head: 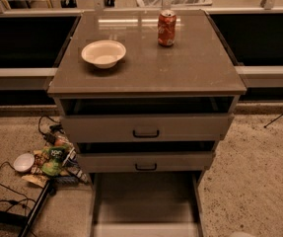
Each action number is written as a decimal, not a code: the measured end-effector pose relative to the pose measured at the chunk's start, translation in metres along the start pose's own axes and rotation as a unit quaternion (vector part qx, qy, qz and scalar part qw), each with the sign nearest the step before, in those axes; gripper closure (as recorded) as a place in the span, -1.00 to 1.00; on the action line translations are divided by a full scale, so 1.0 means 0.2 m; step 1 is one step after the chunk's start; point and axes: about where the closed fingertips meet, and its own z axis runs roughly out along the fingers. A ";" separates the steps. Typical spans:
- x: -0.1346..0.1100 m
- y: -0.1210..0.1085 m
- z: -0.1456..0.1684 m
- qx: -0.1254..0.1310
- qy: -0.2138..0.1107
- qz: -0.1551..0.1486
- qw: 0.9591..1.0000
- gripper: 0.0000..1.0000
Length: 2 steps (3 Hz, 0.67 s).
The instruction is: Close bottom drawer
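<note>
Only one camera view here, looking down at the front of a grey-beige cabinet [190,73]. The gripper isn't anywhere in the shot, so I can't tell what state it's in or where it sits relative to the drawers. The bottom drawer [146,201] is pulled way out toward the camera. You can see right into its long flat tray, and its pale front panel runs along the very bottom edge of the frame, so the handle is cut off. Above it the middle drawer [180,161] is out a little bit, with a small dark handle at its centre and a dark gap showing over its front. The top drawer [190,126] is also open a bit, has the same kind of handle, and sticks out slightly further than the middle one. On the cabinet top there's a white bowl [103,53] toward the left, sitting upright. A red soda can [166,28] stands near the back edge, well apart from the bowl. Down on the speckled floor [259,172] left of the cabinet there's a pile of snack bags [53,159], with a small white dish [23,162] just beside them and some dark cables [3,179] trailing off to the left.
</note>
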 end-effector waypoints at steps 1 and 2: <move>-0.15 -0.01 0.34 -0.049 -0.040 -0.059 0.996 1.00; -0.27 -0.04 0.55 -0.078 -0.058 -0.090 0.991 1.00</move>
